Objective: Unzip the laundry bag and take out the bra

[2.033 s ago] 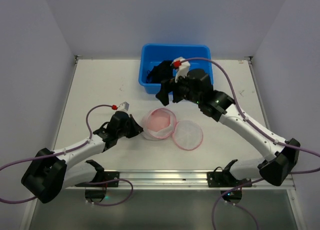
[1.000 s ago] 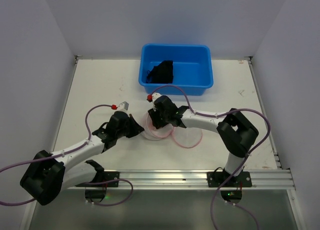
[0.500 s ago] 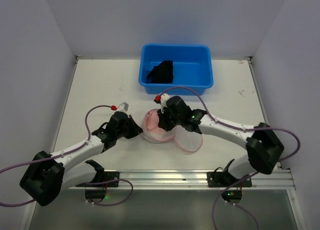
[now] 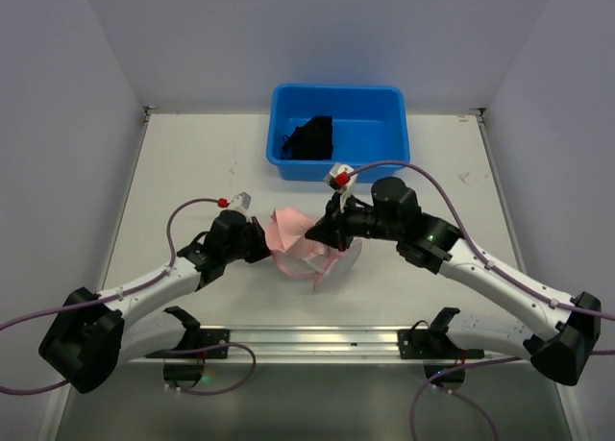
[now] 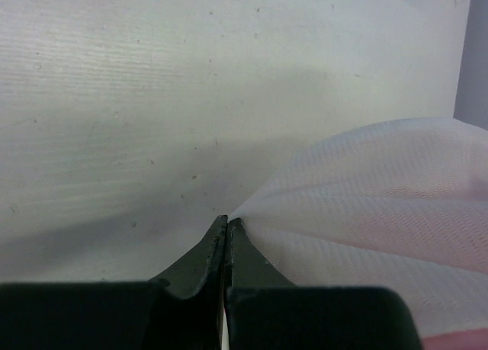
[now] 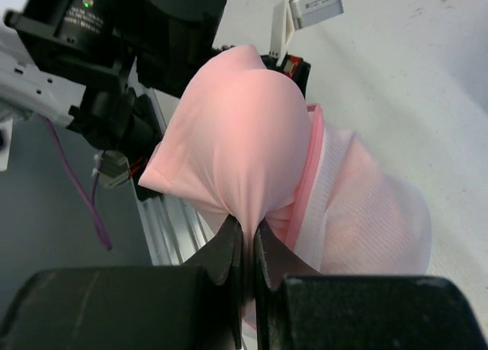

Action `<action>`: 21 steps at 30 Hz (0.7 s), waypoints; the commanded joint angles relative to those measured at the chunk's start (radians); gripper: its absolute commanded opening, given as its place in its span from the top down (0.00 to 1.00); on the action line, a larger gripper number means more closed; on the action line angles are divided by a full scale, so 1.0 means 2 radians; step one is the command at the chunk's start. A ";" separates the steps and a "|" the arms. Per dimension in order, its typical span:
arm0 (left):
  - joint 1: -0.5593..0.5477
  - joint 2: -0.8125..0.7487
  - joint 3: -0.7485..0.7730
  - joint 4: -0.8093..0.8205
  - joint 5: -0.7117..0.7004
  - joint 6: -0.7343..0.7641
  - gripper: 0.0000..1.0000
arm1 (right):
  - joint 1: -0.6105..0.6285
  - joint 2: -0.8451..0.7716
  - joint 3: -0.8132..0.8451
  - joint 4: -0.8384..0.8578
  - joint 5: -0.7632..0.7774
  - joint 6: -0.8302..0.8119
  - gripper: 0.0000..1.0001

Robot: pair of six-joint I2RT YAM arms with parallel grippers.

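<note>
Pink soft fabric bra (image 6: 236, 136) pinched tight in my right claw (image 6: 245, 234), partly out of the white mesh drum-shaped laundry bag (image 6: 374, 220), which sits between both claws. My left claw (image 5: 226, 226) is clamped on the bag mesh. Removal step, I judge. Next: pull the bra clear while the left anchors.

No text can be read; small white print on a black motor housing (image 6: 90, 16) is blurred.

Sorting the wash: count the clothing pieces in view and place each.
2. A pink bra, half out of the mesh bag at mid-table; a black garment in the blue tub. More may hide inside the bag.
</note>
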 commanded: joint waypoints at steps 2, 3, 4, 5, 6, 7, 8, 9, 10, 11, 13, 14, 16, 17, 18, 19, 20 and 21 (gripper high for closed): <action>-0.007 0.007 -0.011 0.016 -0.002 0.001 1.00 | -0.020 -0.028 0.054 0.114 -0.008 0.052 1.00; -0.008 0.007 -0.013 0.018 -0.002 0.000 1.00 | -0.023 -0.027 0.068 0.128 0.001 0.060 1.00; -0.009 0.007 -0.019 0.019 -0.003 -0.001 1.00 | -0.028 -0.027 0.078 0.140 -0.004 0.064 1.00; -0.009 0.007 -0.022 0.022 -0.004 -0.002 1.00 | -0.039 -0.020 0.089 0.140 -0.018 0.067 1.00; -0.009 0.007 -0.026 0.023 -0.005 -0.002 1.00 | -0.044 -0.016 0.114 0.139 -0.041 0.072 1.00; -0.009 0.006 -0.027 0.023 -0.005 -0.002 1.00 | -0.050 -0.013 0.123 0.143 -0.053 0.086 1.00; -0.009 0.007 -0.030 0.024 -0.005 -0.002 1.00 | -0.063 -0.011 0.131 0.148 -0.063 0.094 1.00; -0.009 0.007 -0.031 0.024 -0.005 -0.002 1.00 | -0.067 -0.012 0.146 0.150 -0.069 0.097 1.00; -0.009 0.007 -0.032 0.024 -0.004 0.000 1.00 | -0.070 -0.012 0.156 0.137 -0.057 0.089 1.00; -0.009 0.006 -0.032 0.024 -0.002 0.000 1.00 | -0.076 -0.011 0.169 0.124 -0.040 0.078 1.00; -0.010 0.003 -0.035 0.024 0.001 0.001 1.00 | -0.090 -0.001 0.208 0.081 0.013 0.051 1.00; -0.009 0.000 -0.036 0.024 0.003 0.001 1.00 | -0.106 0.004 0.220 0.071 0.033 0.041 1.00; -0.009 -0.005 -0.037 0.023 0.008 0.001 1.00 | -0.123 0.025 0.249 0.048 0.073 0.009 1.00; -0.009 -0.010 -0.037 0.023 0.008 0.001 1.00 | -0.146 0.037 0.261 0.041 0.101 0.001 1.00; -0.010 -0.013 -0.036 0.021 0.009 0.001 1.00 | -0.159 0.064 0.281 0.034 0.109 -0.004 1.00; -0.009 -0.017 -0.036 0.021 0.009 0.001 1.00 | -0.174 0.080 0.290 0.026 0.112 -0.006 1.00; -0.009 -0.017 -0.036 0.019 0.009 0.001 1.00 | -0.202 0.096 0.298 0.025 0.111 -0.004 1.00; -0.009 -0.017 -0.036 0.019 0.008 0.001 1.00 | -0.215 0.114 0.312 0.024 0.109 0.000 1.00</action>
